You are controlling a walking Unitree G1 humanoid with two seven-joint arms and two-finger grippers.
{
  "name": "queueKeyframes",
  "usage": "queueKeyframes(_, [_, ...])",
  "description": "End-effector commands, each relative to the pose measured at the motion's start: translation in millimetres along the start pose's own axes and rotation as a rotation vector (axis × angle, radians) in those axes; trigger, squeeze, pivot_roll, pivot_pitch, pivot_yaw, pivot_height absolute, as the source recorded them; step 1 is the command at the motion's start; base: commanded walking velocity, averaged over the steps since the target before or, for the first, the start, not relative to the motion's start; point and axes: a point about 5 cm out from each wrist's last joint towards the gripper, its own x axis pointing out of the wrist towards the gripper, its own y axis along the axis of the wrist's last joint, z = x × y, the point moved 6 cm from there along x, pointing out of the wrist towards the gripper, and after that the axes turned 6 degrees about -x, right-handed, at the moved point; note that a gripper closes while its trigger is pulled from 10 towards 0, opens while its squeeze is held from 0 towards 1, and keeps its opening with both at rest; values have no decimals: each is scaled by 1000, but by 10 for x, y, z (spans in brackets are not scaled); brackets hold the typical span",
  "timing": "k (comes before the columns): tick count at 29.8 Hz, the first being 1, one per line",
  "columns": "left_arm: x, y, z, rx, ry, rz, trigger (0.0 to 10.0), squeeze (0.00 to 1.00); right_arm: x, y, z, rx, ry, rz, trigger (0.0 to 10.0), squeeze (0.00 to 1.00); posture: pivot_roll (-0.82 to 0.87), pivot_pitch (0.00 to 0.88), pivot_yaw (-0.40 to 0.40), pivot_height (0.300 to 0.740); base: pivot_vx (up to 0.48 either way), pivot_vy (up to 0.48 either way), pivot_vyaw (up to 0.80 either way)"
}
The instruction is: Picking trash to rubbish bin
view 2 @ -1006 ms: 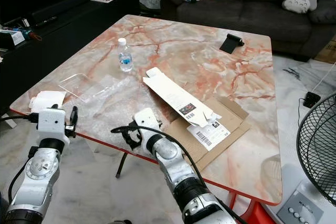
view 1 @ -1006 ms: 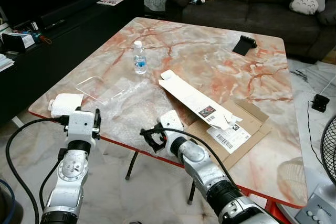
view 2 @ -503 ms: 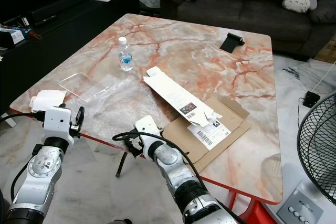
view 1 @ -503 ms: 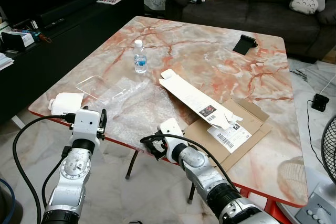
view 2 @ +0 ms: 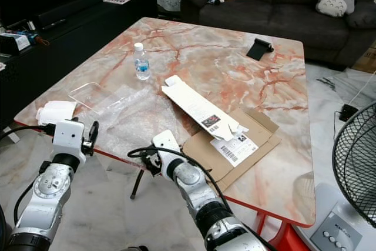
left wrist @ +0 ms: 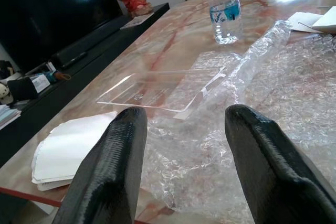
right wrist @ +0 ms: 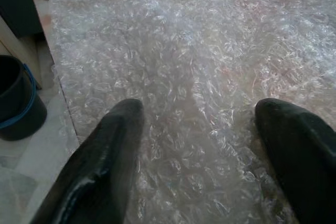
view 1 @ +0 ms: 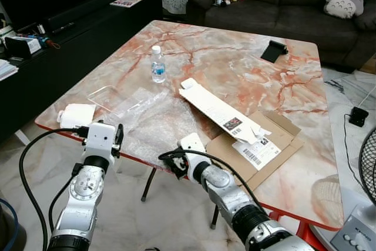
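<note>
**Cleanup Barely Begun at the Marble Table**

While litter covers the marble table (view 1: 235, 57), the robot brings both arms to its near edge, where a sheet of bubble wrap (view 1: 158, 123) lies spread flat. The right gripper (right wrist: 210, 145) hovers just over the wrap with its black fingers spread wide and nothing between them; the left gripper (left wrist: 181, 145), likewise parted and empty, points at the wrap's near corner. Beyond lie a clear plastic tray (left wrist: 157, 90), a folded white tissue pack (view 1: 75, 114), a water bottle (view 1: 157, 66), a long white carton (view 1: 220, 110) and a flattened cardboard box (view 1: 276, 145) bearing shipping labels. A dark bucket with a blue handle (right wrist: 18, 100), possibly the bin, stands on the floor beside the table. By this showing nothing has been binned; every piece awaits pickup, the wrap likely first.
</note>
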Motion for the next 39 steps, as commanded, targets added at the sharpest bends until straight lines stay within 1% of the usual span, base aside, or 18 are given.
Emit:
queueKeyframes(1, [40, 93, 10, 3, -12, 19, 10000, 0, 63, -13, -241, 14, 58, -33, 0, 0, 131, 34, 30, 740, 0, 0, 0])
queueKeyframes(12, [44, 86, 11, 7, -18, 15, 10000, 0, 69, -3, -246, 9, 59, -31, 0, 0, 132, 31, 33, 740, 0, 0, 0])
queueKeyframes(20, [54, 89, 36, 4, -19, 17, 10000, 0, 72, 21, -218, 8, 46, -21, 0, 0, 133, 28, 33, 740, 0, 0, 0])
queueKeyframes(25, [63, 92, 46, -4, -15, 20, 10000, 0, 83, 166, -131, 19, 12, 37, 0, 0, 131, 22, 31, 740, 0, 0, 0])
queueKeyframes(26, [65, 95, 43, -11, -10, 24, 10000, 0, 85, 260, -74, 29, -5, 74, 0, 0, 131, 20, 31, 740, 0, 0, 0])
queueKeyframes(29, [68, 101, 36, -20, -5, 27, 10000, 0, 87, 411, 13, 58, -28, 128, 0, 0, 130, 19, 31, 740, 0, 0, 0])
queueKeyframes(30, [71, 103, 32, -25, -2, 29, 10000, 0, 84, 527, 82, 78, -45, 166, 0, 0, 127, 17, 32, 740, 0, 0, 0])
queueKeyframes(32, [73, 105, 30, -28, 0, 31, 10000, 0, 80, 628, 148, 96, -62, 196, 0, 0, 127, 17, 32, 740, 0, 0, 0])
queueKeyframes(33, [76, 107, 30, -34, 3, 32, 10000, 0, 74, 733, 223, 112, -80, 225, 0, 0, 125, 15, 31, 740, 0, 0, 0])
queueKeyframes(34, [79, 107, 31, -36, 3, 32, 10000, 0, 69, 781, 256, 114, -89, 239, 8314, 0, 125, 14, 31, 740, 0, 0, 0])
queueKeyframes(35, [79, 107, 31, -36, 3, 32, 10000, 0, 69, 781, 256, 114, -89, 239, 8314, 0, 125, 14, 31, 740, 0, 0, 0])
queueKeyframes(36, [81, 108, 32, -38, 4, 33, 10000, 0, 63, 833, 284, 116, -93, 255, 10000, 0, 125, 14, 31, 740, 0, 0, 0])
queueKeyframes(38, [89, 119, 37, -45, 5, 37, 10000, 0, 35, 1013, 385, 129, -109, 312, 10000, 0, 125, 11, 30, 740, 0, 0, 0])
queueKeyframes(39, [94, 129, 45, -52, 4, 42, 10000, 0, 5, 1150, 471, 138, -124, 356, 10000, 0, 125, 8, 28, 740, 0, 0, 0])
